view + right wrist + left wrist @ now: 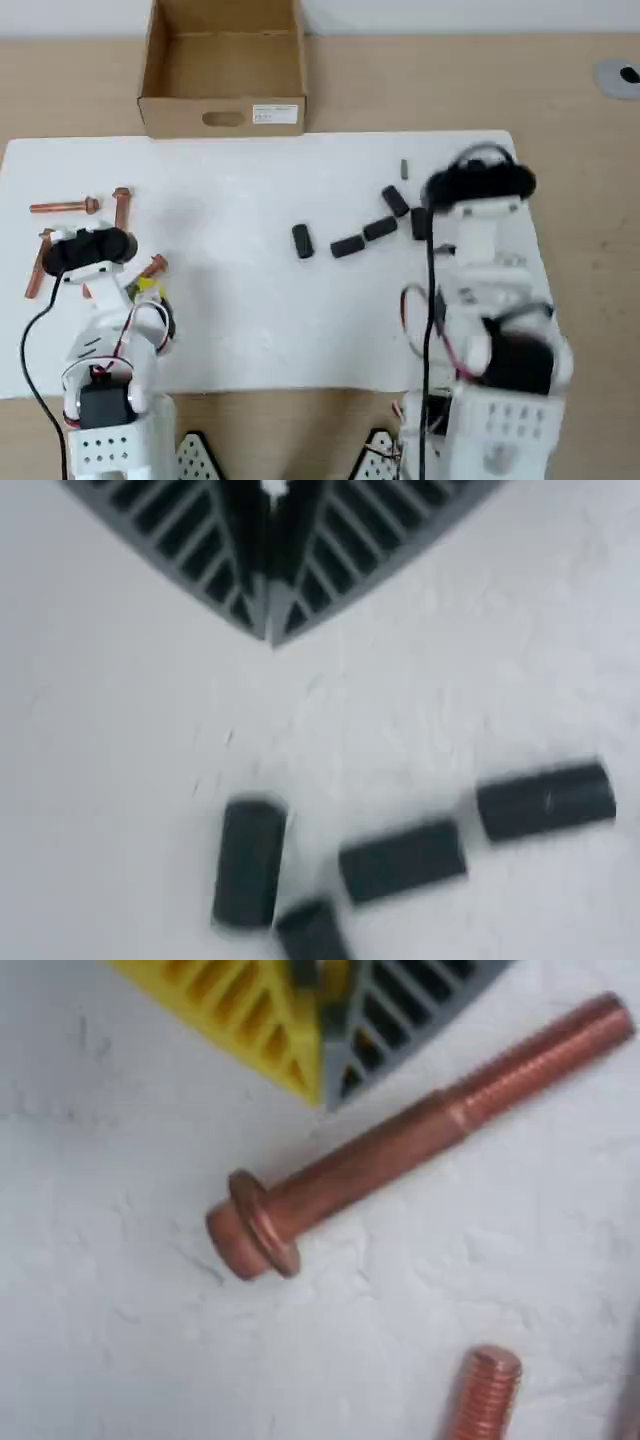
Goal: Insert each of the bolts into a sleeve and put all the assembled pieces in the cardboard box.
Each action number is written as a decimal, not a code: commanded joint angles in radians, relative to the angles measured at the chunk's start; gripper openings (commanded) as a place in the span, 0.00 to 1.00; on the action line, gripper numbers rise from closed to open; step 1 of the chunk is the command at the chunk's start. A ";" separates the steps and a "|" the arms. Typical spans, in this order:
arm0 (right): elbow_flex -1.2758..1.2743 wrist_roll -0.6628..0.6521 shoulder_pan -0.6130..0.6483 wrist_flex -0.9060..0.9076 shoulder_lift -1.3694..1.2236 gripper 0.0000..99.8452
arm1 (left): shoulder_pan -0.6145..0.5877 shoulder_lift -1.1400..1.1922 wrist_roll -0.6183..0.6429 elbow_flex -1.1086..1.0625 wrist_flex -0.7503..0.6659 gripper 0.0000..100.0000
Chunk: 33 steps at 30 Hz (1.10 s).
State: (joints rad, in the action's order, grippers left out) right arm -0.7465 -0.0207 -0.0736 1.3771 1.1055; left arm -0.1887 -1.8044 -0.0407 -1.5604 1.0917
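Observation:
Several copper bolts lie at the mat's left, among them one (62, 207) flat and one (152, 266) by my left gripper (143, 287). In the left wrist view the yellow and grey fingers meet shut at their tips (322, 1090), just over a flanged bolt (400, 1150); another bolt's threaded end (482, 1390) shows nearby. Several black sleeves (347, 245) are scattered mid-mat. My right gripper (268, 630) is shut and empty above the mat, with sleeves (402, 858) (248, 860) (545, 800) a short way beyond it. The cardboard box (222, 70) stands open at the back.
A white mat (230, 320) covers the table's middle, with bare room between bolts and sleeves. The right arm's wrist (480, 185) hangs over the mat's right side, by a sleeve (418, 222). A small dark piece (404, 168) lies near the mat's back edge.

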 commanded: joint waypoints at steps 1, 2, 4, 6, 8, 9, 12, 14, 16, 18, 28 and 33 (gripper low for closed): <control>0.133 0.009 -0.005 0.034 -0.143 0.01 | -0.002 -0.002 -0.087 0.117 0.041 0.00; 0.151 0.009 -0.005 0.037 -0.166 0.01 | -0.003 -0.002 -0.109 0.141 0.048 0.00; 0.180 0.009 -0.005 0.034 -0.196 0.01 | 0.000 0.001 -0.127 0.193 0.064 0.00; 0.203 0.008 -0.005 0.032 -0.213 0.01 | 0.000 0.013 -0.126 0.245 0.087 0.00; 0.216 0.008 -0.005 0.031 -0.225 0.01 | 0.000 0.059 -0.126 0.302 0.110 0.00; 0.217 0.008 -0.005 0.031 -0.231 0.01 | 0.000 0.097 -0.124 0.338 0.120 0.00; 0.217 0.009 -0.005 0.035 -0.245 0.01 | 0.000 0.252 -0.120 0.474 0.126 0.00; 0.217 0.008 -0.005 0.035 -0.246 0.01 | 0.000 0.380 -0.107 0.582 0.126 0.00; 0.217 0.008 -0.005 0.035 -0.246 0.01 | 0.000 0.516 -0.071 0.689 0.143 0.00; 0.217 0.008 -0.005 0.035 -0.252 0.01 | 0.000 0.644 -0.051 0.790 0.193 0.00; 0.300 -0.129 -0.005 0.078 -0.397 0.01 | -0.005 1.133 -0.034 1.137 0.436 0.00; 0.504 -0.172 -0.005 0.193 -0.604 0.02 | -0.005 1.297 -0.035 1.269 0.497 0.00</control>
State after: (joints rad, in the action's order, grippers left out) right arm -0.3751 -0.1695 -0.0736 1.5167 0.6022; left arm -0.1887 -0.5754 -0.0760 -0.3897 1.5505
